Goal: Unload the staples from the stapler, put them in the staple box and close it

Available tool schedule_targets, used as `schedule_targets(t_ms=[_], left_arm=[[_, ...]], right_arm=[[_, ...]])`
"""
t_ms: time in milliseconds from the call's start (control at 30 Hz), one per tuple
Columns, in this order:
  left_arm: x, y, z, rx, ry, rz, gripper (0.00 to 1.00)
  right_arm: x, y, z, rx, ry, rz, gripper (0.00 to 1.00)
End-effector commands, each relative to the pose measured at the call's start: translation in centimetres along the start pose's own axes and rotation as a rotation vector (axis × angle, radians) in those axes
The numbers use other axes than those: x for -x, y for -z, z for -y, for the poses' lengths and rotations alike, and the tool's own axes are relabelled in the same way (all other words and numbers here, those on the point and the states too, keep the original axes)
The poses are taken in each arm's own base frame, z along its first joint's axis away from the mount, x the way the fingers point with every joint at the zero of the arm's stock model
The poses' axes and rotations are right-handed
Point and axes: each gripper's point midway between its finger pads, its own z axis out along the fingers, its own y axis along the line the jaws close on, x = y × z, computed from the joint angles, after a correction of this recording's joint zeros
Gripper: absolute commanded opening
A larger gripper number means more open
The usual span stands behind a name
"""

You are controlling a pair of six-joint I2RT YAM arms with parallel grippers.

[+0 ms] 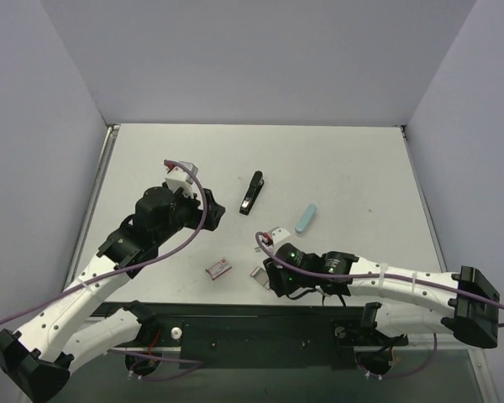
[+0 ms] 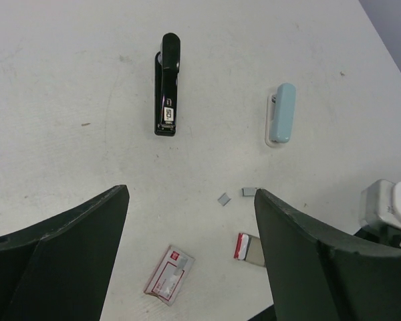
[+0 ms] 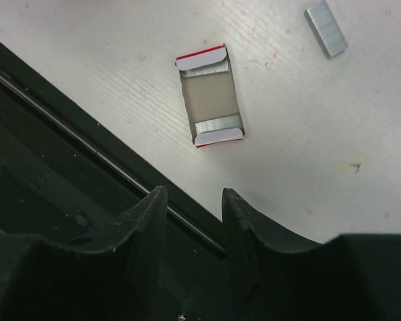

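The black stapler (image 1: 252,193) lies closed on the white table, past the middle; in the left wrist view (image 2: 167,83) it lies ahead of the fingers. Two short grey staples strips (image 2: 224,198) lie loose on the table, and one shows in the right wrist view (image 3: 325,28). My left gripper (image 1: 212,217) (image 2: 190,194) is wide open and empty, raised left of the stapler. My right gripper (image 1: 273,281) (image 3: 192,194) hangs over the table's dark front edge, its jaws a narrow gap apart with nothing between them.
A small white and red box (image 1: 218,268) (image 2: 168,274) lies near the front edge. A grey tray with red-edged flaps (image 1: 257,272) (image 3: 210,95) lies right of it, just ahead of my right gripper. A pale blue oblong thing (image 1: 307,218) (image 2: 281,114) lies right of the stapler.
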Motion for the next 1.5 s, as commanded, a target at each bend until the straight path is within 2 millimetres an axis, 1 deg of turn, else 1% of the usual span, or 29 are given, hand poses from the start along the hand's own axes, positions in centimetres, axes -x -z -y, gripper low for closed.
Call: schedule_targets(t_ms=[0, 33, 67, 100, 133, 167, 200, 233, 267, 467, 600, 700, 933, 1167, 1200, 1233, 1267, 1300, 1467], left_arm=[[-1.4, 1.4, 0.5, -0.055, 0.03, -0.024, 0.87], [-1.6, 1.6, 0.7, -0.067, 0.029, -0.027, 0.87], [-1.9, 1.8, 0.8, -0.072, 0.025, -0.042, 0.87], [-2.2, 2.0, 1.1, -0.094, 0.02, -0.055, 0.87], [-2.5, 2.0, 1.1, -0.095, 0.018, -0.069, 0.87], [-2.8, 2.1, 1.2, -0.105, 0.017, -0.074, 0.86], [-2.8, 2.1, 1.2, -0.108, 0.019, -0.074, 0.86], [-3.0, 2.2, 1.4, -0.121, 0.026, -0.078, 0.86], [-2.9, 2.3, 1.6, -0.13, 0.024, -0.071, 0.86], [-2.9, 2.6, 1.9, -0.151, 0.028, -0.068, 0.86], [-3.0, 2.6, 2.0, -0.159, 0.027, -0.074, 0.86], [-3.0, 2.6, 2.0, -0.159, 0.027, -0.073, 0.86], [-3.1, 2.6, 2.0, -0.161, 0.026, -0.078, 0.86], [-3.2, 2.6, 1.8, -0.155, 0.025, -0.079, 0.86], [-3.2, 2.7, 1.8, -0.155, 0.023, -0.077, 0.86], [-3.2, 2.6, 1.8, -0.154, 0.023, -0.078, 0.86], [-3.2, 2.7, 1.8, -0.155, 0.023, -0.077, 0.85], [-3.2, 2.6, 1.9, -0.155, 0.025, -0.079, 0.86], [-3.1, 2.5, 1.7, -0.155, 0.029, -0.077, 0.86]], right_arm=[[-0.4, -1.6, 0.1, -0.102, -0.157, 0.057, 0.34], [-1.1, -2.1, -0.1, -0.114, -0.179, 0.048, 0.34], [-0.9, -2.4, -0.3, -0.122, -0.193, 0.063, 0.34], [-1.5, -2.8, -0.6, -0.134, -0.206, 0.053, 0.34], [-1.8, -3.4, -0.5, -0.161, -0.205, 0.053, 0.34], [-1.8, -3.5, -0.9, -0.169, -0.216, 0.065, 0.34], [-2.1, -4.0, -0.8, -0.19, -0.213, 0.053, 0.34], [-1.9, -4.1, -1.2, -0.197, -0.221, 0.068, 0.34], [-2.1, -4.5, -1.4, -0.213, -0.215, 0.061, 0.34], [-2.8, -6.2, -0.9, -0.308, -0.27, 0.065, 0.34], [-2.9, -7.0, -0.9, -0.328, -0.274, 0.058, 0.34], [-2.9, -7.1, -0.6, -0.343, -0.279, 0.063, 0.33], [-3.4, -7.2, 1.0, -0.383, -0.29, 0.041, 0.33], [-2.7, -7.3, 2.3, -0.387, -0.235, 0.021, 0.33], [-2.6, -7.5, 2.1, -0.365, -0.238, 0.02, 0.34], [-2.7, -7.6, 2.4, -0.362, -0.223, 0.011, 0.34], [-2.6, -7.8, 2.0, -0.339, -0.224, 0.01, 0.34], [-2.7, -8.0, 2.2, -0.332, -0.215, -0.003, 0.34], [-2.2, -8.6, 2.4, -0.319, -0.187, -0.008, 0.34]])
